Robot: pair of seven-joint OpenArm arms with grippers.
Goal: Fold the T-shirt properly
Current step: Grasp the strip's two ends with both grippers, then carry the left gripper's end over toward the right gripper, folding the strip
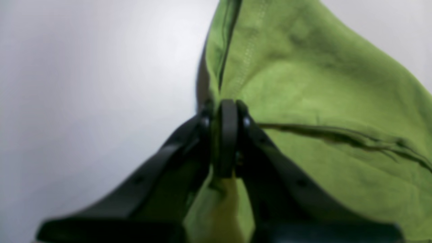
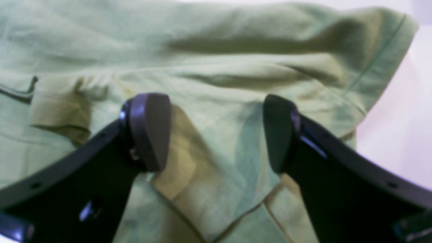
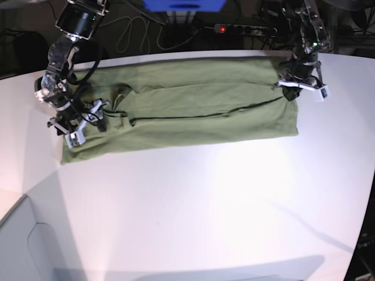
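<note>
Base view: plain olive-green short-sleeved T-shirt (image 3: 193,114) of thin wrinkled fabric, spread as a long band across the upper half of the frame on the smooth white table (image 3: 193,205), already folded lengthwise, with a dark seam-like fold line running through its middle. Left hand (image 3: 300,86) at the upper right of the frame, closed on the shirt's right end near the far corner. Right hand (image 3: 79,126) at the upper left of the frame, low over the shirt's left end.

Left wrist view, blurred: black left hand (image 1: 224,141) pinched closed at centre frame, pads pressed together on a bunched edge of the green fabric (image 1: 303,101), cloth rising out of the grip and filling the right side, white table (image 1: 84,101) filling the left.

Right wrist view: right hand (image 2: 216,135) spread wide, rounded dark pads (image 2: 150,130) standing well apart above a creased fold of the shirt (image 2: 216,60), nothing gripped between them. Contact with the cloth not clear from this angle.
</note>
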